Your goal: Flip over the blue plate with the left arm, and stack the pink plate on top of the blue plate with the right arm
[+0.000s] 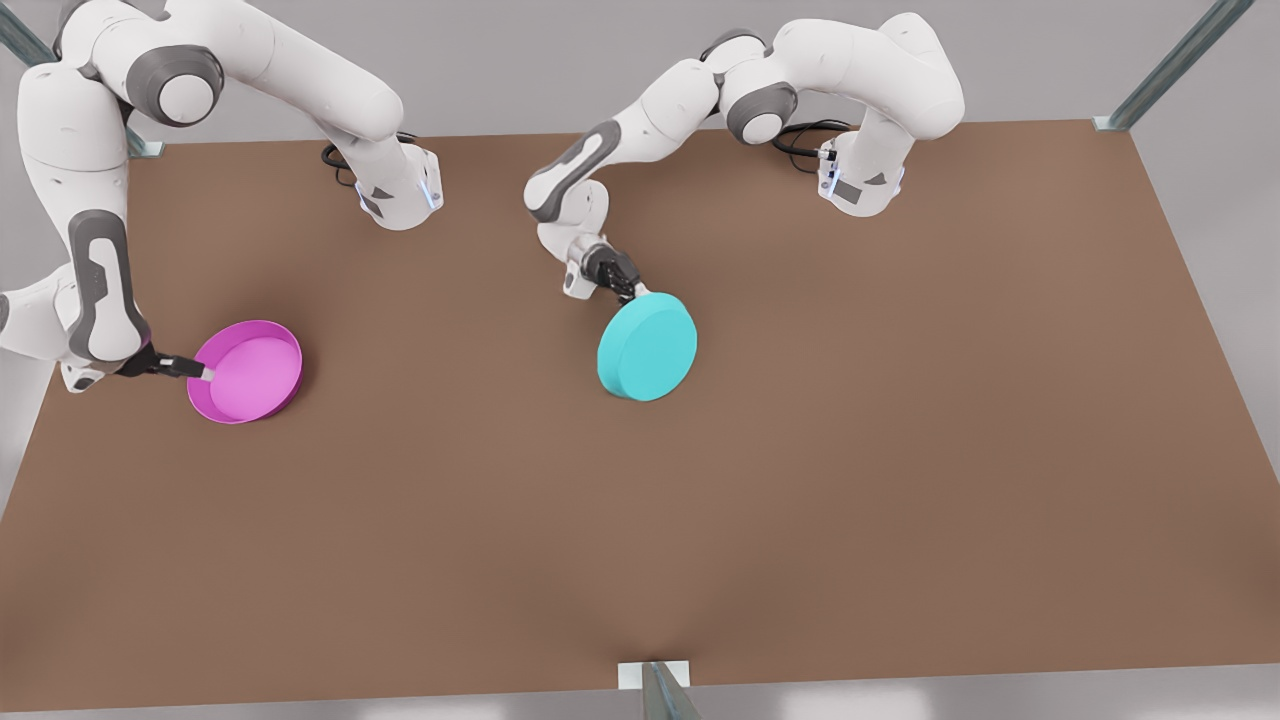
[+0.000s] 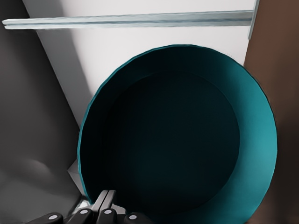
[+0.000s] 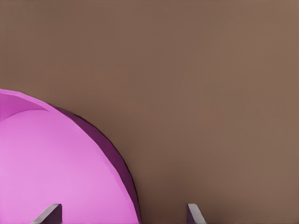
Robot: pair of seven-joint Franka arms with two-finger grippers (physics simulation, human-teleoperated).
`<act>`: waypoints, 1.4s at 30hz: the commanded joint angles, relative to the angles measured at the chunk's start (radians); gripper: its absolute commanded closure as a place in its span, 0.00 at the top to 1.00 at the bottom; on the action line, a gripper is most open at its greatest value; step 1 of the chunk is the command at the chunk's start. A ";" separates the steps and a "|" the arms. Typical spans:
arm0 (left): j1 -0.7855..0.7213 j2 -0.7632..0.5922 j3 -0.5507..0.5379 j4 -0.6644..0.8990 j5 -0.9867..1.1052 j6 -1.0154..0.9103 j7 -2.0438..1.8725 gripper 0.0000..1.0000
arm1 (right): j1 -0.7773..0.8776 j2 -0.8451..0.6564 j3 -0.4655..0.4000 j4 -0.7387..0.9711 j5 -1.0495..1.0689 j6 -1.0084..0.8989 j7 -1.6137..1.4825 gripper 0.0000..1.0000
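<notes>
The blue plate (image 1: 648, 347) hangs tilted near the table's middle, its flat base turned up toward the front camera. My left gripper (image 1: 630, 288) is shut on its far rim. In the left wrist view the plate's dark hollow inside (image 2: 177, 144) faces the camera, with the gripper (image 2: 106, 198) clamped on its edge. The pink plate (image 1: 250, 375) rests hollow side up on the table at the front view's left. My right gripper (image 1: 200, 372) is open at its left rim. In the right wrist view the gripper (image 3: 122, 213) has one finger over the pink plate's (image 3: 46, 163) inside and one outside the rim.
The brown table (image 1: 800, 450) stretches wide toward the front view's right and front. Both arm bases (image 1: 400, 195) (image 1: 860, 180) stand at the back edge. Metal frame posts rise at the back corners, and a bracket (image 1: 652, 678) sits at the front edge.
</notes>
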 commanded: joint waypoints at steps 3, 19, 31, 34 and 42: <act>-0.036 0.023 -0.044 0.022 0.279 0.015 0.005 1.00 | 0.000 0.002 0.000 0.000 0.000 0.002 0.000 0.92; 0.602 -0.523 -0.446 0.031 -0.433 0.024 0.120 1.00 | -0.002 0.005 0.020 0.002 -0.011 0.028 -0.071 0.55; 1.346 -1.266 -0.069 -0.363 -1.249 0.506 0.971 1.00 | -0.014 0.012 0.023 0.025 -0.009 -0.018 -0.117 0.55; 1.334 -1.133 -0.067 -0.328 -1.251 0.493 0.973 1.00 | -0.015 0.026 0.023 0.032 -0.008 -0.010 -0.141 0.54; 1.328 -1.076 -0.068 -0.263 -1.264 0.526 0.973 1.00 | -0.014 0.034 0.023 0.037 -0.006 0.001 -0.141 0.35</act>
